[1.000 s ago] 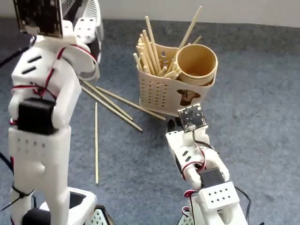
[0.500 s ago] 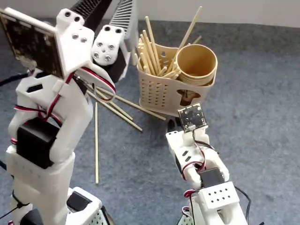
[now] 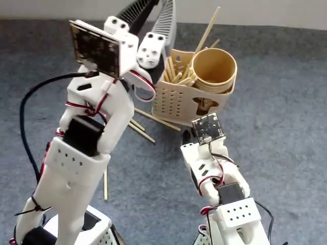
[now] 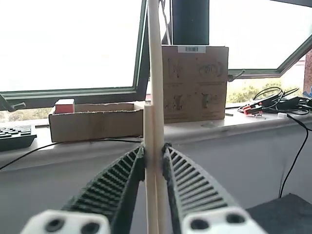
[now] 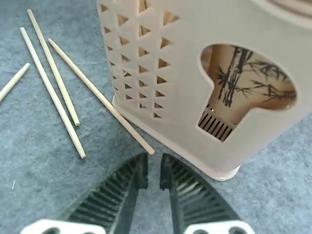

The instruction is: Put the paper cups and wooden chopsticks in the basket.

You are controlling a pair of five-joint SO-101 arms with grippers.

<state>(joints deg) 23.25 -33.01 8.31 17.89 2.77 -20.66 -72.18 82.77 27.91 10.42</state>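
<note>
My left gripper is shut on two wooden chopsticks that stand upright between its jaws. In the high view the left gripper is raised at the far-left corner of the beige basket. The basket holds a paper cup and several chopsticks. More chopsticks lie on the carpet left of the basket. My right gripper hovers low in front of the basket, shut with nothing in it. The cup shows through the basket's handle hole.
Three loose chopsticks lie on the grey carpet close to the basket's left wall. One chopstick lies farther forward, partly behind the left arm. The right arm sits in front of the basket. Open carpet lies to the right.
The left arm has swung from the far left toward the basket with its gripper held high. The right arm has not moved.
</note>
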